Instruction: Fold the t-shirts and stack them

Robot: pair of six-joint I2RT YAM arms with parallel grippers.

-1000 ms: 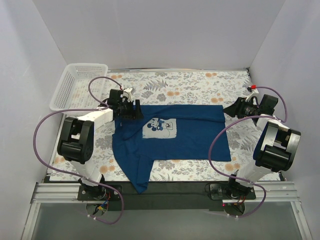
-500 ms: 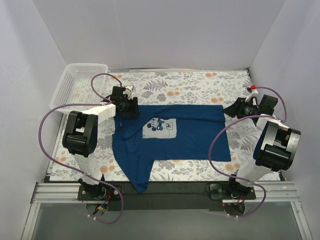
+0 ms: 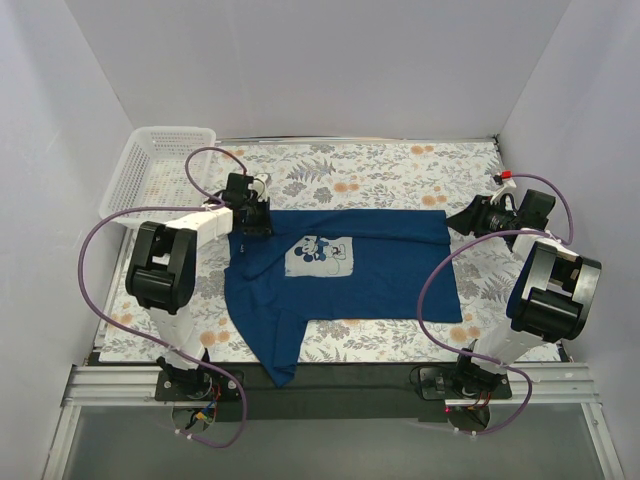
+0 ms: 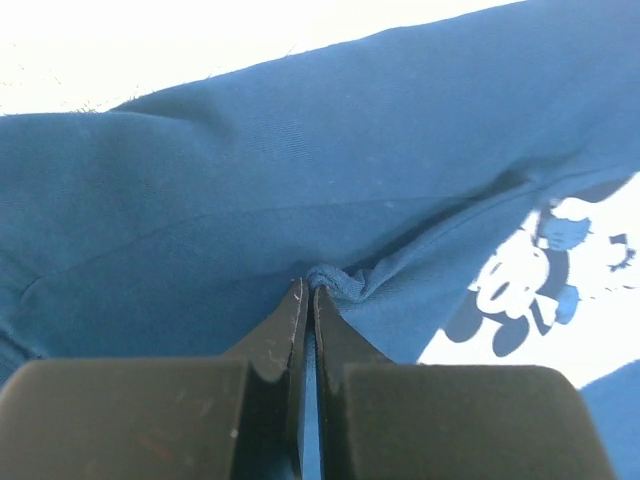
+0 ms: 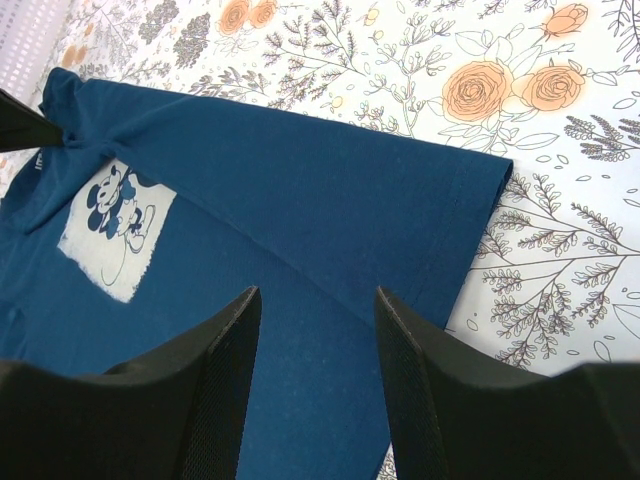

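The left claw (image 4: 308,292) is clamped on a pucker of the t-shirt (image 3: 385,270) at its far left corner, and the cloth runs lengthwise from those tips toward the right claw (image 5: 316,296), which hangs open near the opposite far corner.

My top cam sits high behind both arm bases, looking down on the whole counter (image 3: 400,170). Left wrist cam is jammed right up against the t-shirt (image 4: 250,200), staring along its own fingers (image 4: 280,345). Right wrist cam hangs further back at the right edge, looking leftward across the counter. I get the mouse print (image 3: 320,255) in all three.
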